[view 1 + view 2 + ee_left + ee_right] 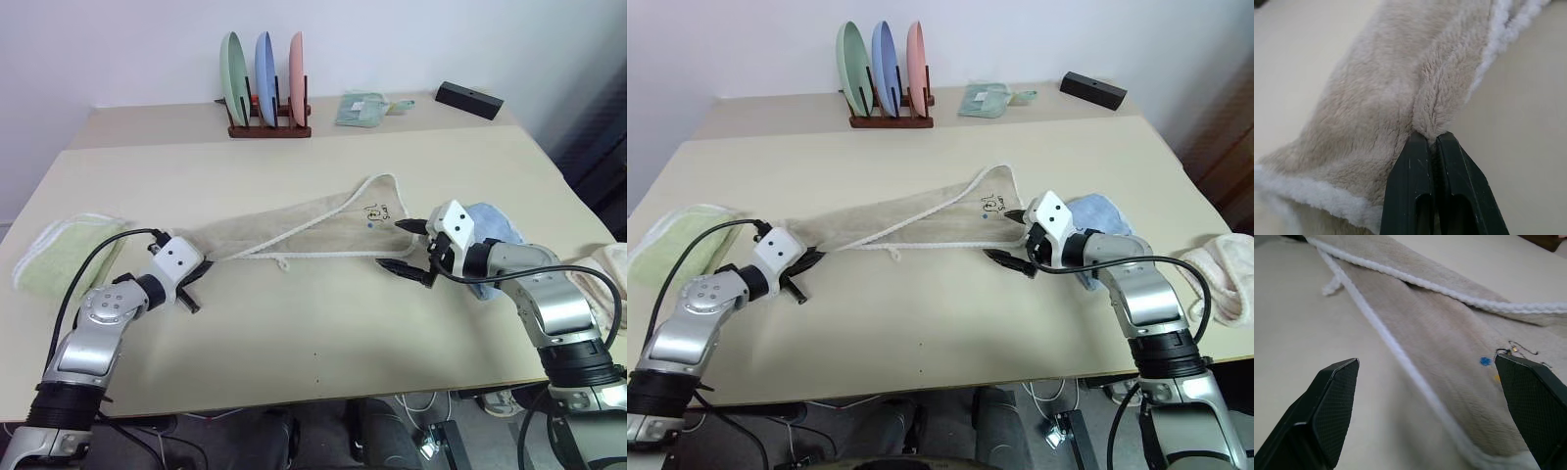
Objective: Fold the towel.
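The beige towel (304,227) with white corded edging lies bunched into a long strip across the middle of the table (313,333). A small dark printed mark sits near its right end. My left gripper (199,269) is at the strip's left end, shut on the towel. The left wrist view shows its black fingers (1410,171) pinching a ridge of the plush cloth (1400,88). My right gripper (407,247) stands open at the strip's right end, with one finger on each side of the towel's corded edge (1400,357) and the printed corner between them.
A folded light green towel (64,255) lies at the table's left edge. A light blue cloth (495,227) sits beside my right wrist, and a pale cloth (602,279) at the right edge. At the back stand a plate rack (266,88), a small green object (361,108) and a black box (468,99).
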